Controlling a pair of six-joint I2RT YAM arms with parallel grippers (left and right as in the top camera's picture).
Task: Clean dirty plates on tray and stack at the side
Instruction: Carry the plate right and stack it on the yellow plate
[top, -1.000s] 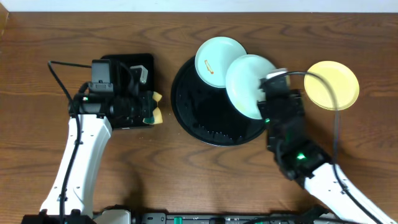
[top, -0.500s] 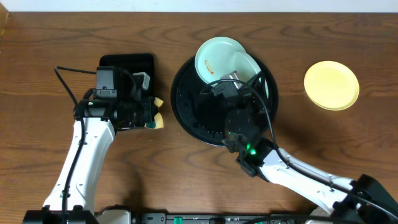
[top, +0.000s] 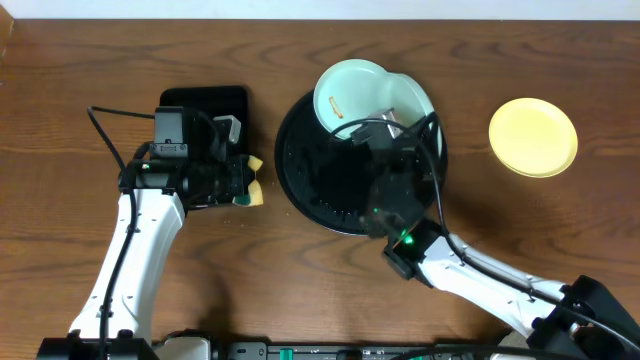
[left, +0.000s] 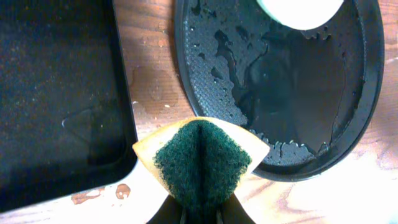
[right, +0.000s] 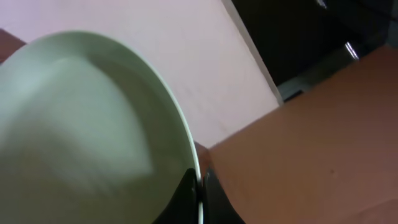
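Reporting on the left side first: your left gripper (left: 199, 210) has its jaws closed tight on a sponge (left: 200, 163). The sponge is folded so the green scouring face bulges outward, with yellow foam showing along both edges. It hangs over the strip of table (top: 300, 280) between the rectangular black tray (left: 56, 93) and the round black tray (left: 292, 93), close to the near corner of the rectangular one. The sponge does not touch the wood.

Your right gripper (right: 200, 186) is pinched narrow on the rim of the held mint plate (top: 412, 97), one finger on each face of the edge. The wrist view is blurred, but the grip on the rim is plain. From overhead, this plate sits above the far right part of the round black tray, with much of it hidden under your right arm. Its edge meets that of the smeared mint plate (top: 350, 88); contact between the two cannot be confirmed.

The smeared mint plate lies at the far edge of the round black tray, overhanging the rim, with a short orange-brown streak on its face. The yellow plate (top: 533, 137) rests flat on the table to the right, well apart from the tray.

The surface of the round black tray is wet, with beads and pooled water across its textured floor. Droplets also mark the wood between the two trays, including a brownish one by the corner of the rectangular black tray.
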